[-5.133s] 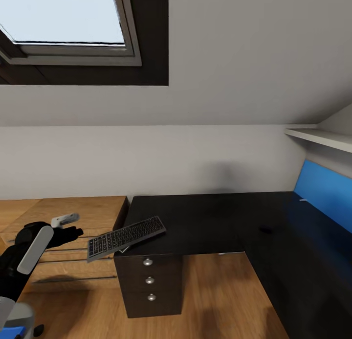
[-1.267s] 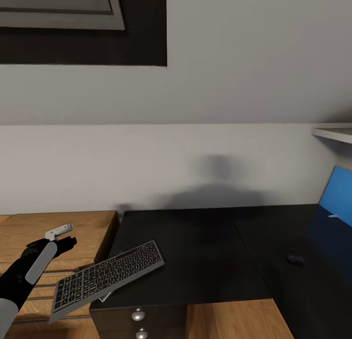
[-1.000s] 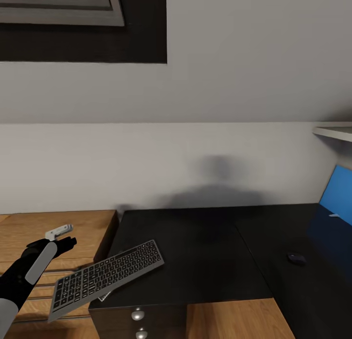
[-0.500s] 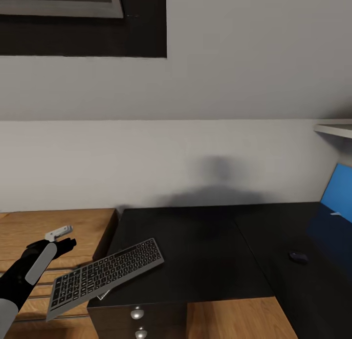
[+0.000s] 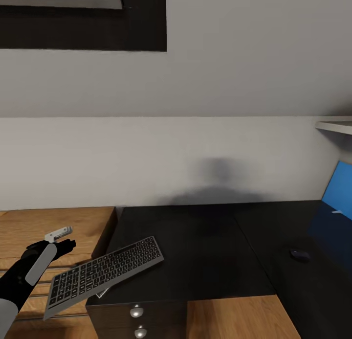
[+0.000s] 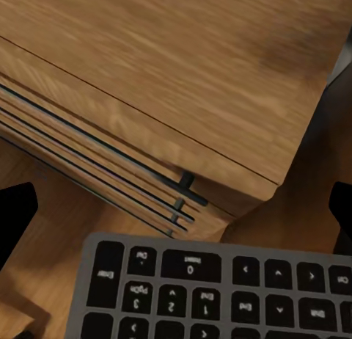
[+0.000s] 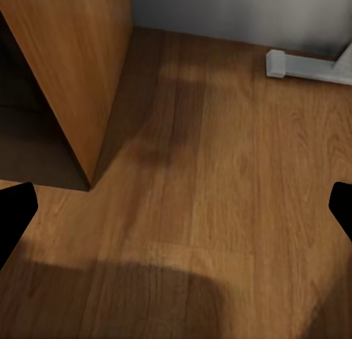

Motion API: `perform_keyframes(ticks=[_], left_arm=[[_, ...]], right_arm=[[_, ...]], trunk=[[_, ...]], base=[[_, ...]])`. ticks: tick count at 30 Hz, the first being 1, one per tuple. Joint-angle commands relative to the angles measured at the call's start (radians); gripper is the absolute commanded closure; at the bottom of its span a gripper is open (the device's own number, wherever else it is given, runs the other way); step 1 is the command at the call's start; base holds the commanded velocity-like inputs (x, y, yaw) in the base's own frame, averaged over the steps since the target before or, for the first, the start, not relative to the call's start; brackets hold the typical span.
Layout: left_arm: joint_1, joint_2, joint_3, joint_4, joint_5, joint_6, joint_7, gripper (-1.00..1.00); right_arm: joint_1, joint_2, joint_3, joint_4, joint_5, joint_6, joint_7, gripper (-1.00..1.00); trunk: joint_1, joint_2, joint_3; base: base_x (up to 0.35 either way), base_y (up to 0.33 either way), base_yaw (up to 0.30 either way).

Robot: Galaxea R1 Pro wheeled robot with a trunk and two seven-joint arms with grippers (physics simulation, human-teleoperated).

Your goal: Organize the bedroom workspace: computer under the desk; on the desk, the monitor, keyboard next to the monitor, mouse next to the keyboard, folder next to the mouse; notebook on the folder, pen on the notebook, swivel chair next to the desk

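Grey keyboard (image 5: 104,272), black keys, overhangs desk (image 5: 195,251).

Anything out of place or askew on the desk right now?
Yes: the keyboard lies skewed across the front left corner of the desk, with its left end jutting past the edge over the wooden cabinet. The mouse sits far off to the right, nowhere near it.

Black desk (image 5: 205,251) runs along the wall; the keyboard (image 5: 105,274) lies tilted, half hanging off its left front corner, the mouse (image 5: 299,254) well apart, right.
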Motion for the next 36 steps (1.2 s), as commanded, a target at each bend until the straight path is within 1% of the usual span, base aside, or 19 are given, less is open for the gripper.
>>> perform_keyframes(ticks=[1, 14, 23, 36], left_arm=[[-0.001, 0.001, -0.004, -0.001, 0.010, 0.001, 0.010, -1.00], [-0.001, 0.001, -0.004, 0.000, 0.011, 0.001, 0.009, -1.00], [-0.001, 0.001, -0.004, 0.024, 0.012, 0.000, 0.009, -1.00], [-0.001, 0.006, -0.002, 0.039, 0.011, 0.001, 0.008, -1.00]], right_arm=[[-0.001, 0.000, 0.009, 0.002, -0.007, -0.004, -0.001, -1.00], [-0.001, 0.000, 0.009, 0.002, -0.007, -0.004, 0.000, -1.00], [-0.001, 0.002, 0.009, 0.002, -0.007, -0.004, 0.001, -1.00], [-0.001, 0.002, 0.009, 0.002, -0.007, -0.004, 0.000, -1.00]], trunk=[[0.004, -0.008, -0.005], [0.054, -0.099, -0.045], [0.088, -0.162, -0.073], [0.088, -0.162, -0.073]], base=[[0.000, 0.000, 0.000], [0.000, 0.000, 0.000], [0.000, 0.000, 0.000], [0.008, 0.004, 0.000]])
